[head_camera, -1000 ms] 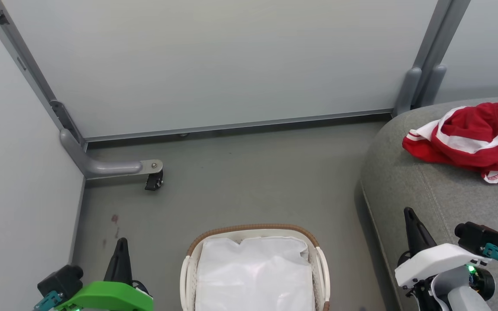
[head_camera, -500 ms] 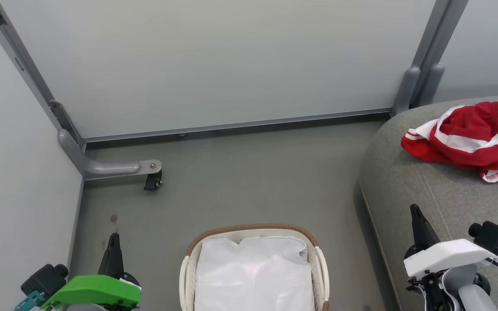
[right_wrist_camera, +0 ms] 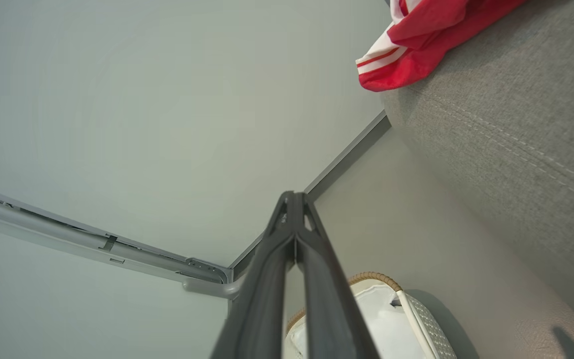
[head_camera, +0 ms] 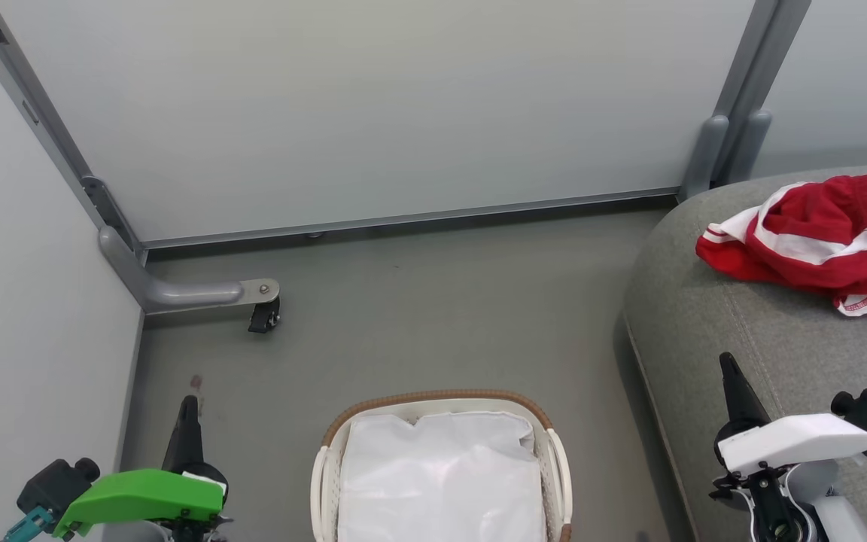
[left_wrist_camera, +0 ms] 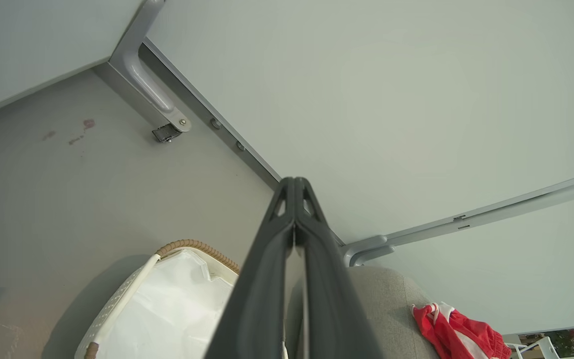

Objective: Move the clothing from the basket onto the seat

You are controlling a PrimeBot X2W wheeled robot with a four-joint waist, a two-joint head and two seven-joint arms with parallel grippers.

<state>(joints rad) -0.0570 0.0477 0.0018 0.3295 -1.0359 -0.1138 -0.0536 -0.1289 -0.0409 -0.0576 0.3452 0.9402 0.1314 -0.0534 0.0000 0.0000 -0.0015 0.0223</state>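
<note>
**Desk:** Head view first. Where is the clothing?

**Operator:** I see the clothing (head_camera: 817, 241) at the right edge of the frame. It is a red, white-striped heap lying on the seat (head_camera: 734, 339). Its long axis runs roughly left to right, and a white-trimmed end points left toward the seat's rounded corner (the frame cuts off its right part). The basket (head_camera: 433, 398) sits at bottom centre on the floor (head_camera: 418, 316), and I can see the white liner sheet (head_camera: 441, 482) inside it.

**Desk:** And the arms?

**Operator:** My left gripper (head_camera: 190, 403), under its green housing, is at lower left over the floor, with its fingers pointing up the frame. My right gripper (head_camera: 725, 360), under its white housing, is at lower right over the near part of the seat. It also points up the frame and is well apart from the clothing.

**Desk:** Left wrist view?

**Operator:** The two dark fingers are pressed together along their length with nothing between them. The basket is at lower left. The seat is at bottom right, with the red heap at its far right corner.

**Desk:** Right wrist view?

**Operator:** It is the same there, with the fingers together and nothing held. The clothing is at upper right, lying on top of the seat, and its striped end points toward the frame's left. The seat runs down the right side, and the basket's rim is at bottom centre.
</note>
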